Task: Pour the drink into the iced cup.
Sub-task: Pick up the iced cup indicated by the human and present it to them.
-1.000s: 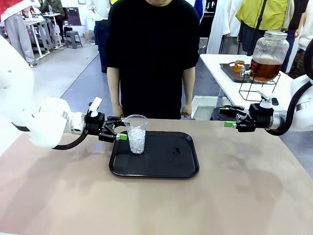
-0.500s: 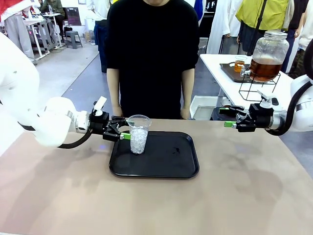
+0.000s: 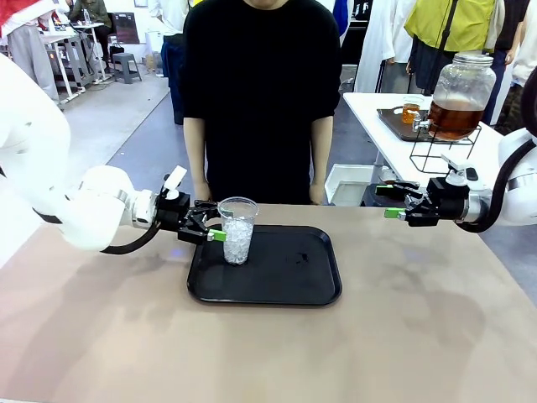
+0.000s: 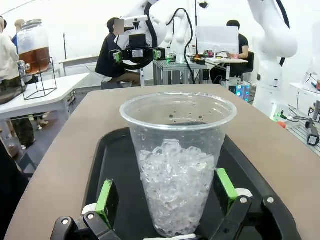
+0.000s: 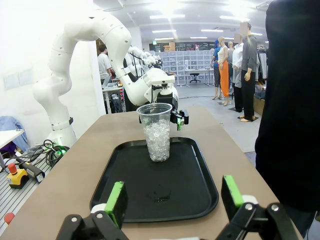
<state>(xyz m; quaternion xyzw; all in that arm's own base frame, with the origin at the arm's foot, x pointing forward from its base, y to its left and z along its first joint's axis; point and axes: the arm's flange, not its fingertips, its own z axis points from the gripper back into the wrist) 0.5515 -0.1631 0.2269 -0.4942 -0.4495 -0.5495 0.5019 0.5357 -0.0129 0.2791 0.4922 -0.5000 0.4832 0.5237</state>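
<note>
- Left gripper [image 3: 215, 220]: jaws wide, green pads flanking the iced cup [image 3: 237, 228] without touching it
- Cup stands at the left of a black tray [image 3: 294, 277]
- Right gripper [image 3: 390, 201]: jaws open, empty, at the table's right edge
- The drink [image 3: 453, 117] sits in a glass jar [image 3: 463, 80] on a side table [image 3: 369, 109] beyond

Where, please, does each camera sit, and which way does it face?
Front view: fixed between the arms, facing the person across the table; left gripper and right gripper, both open, show.
Left wrist view: on that wrist, facing the clear plastic cup of ice between its fingers.
Right wrist view: on that wrist, facing the black tray past its fingers.
All share the cup on the tray.
</note>
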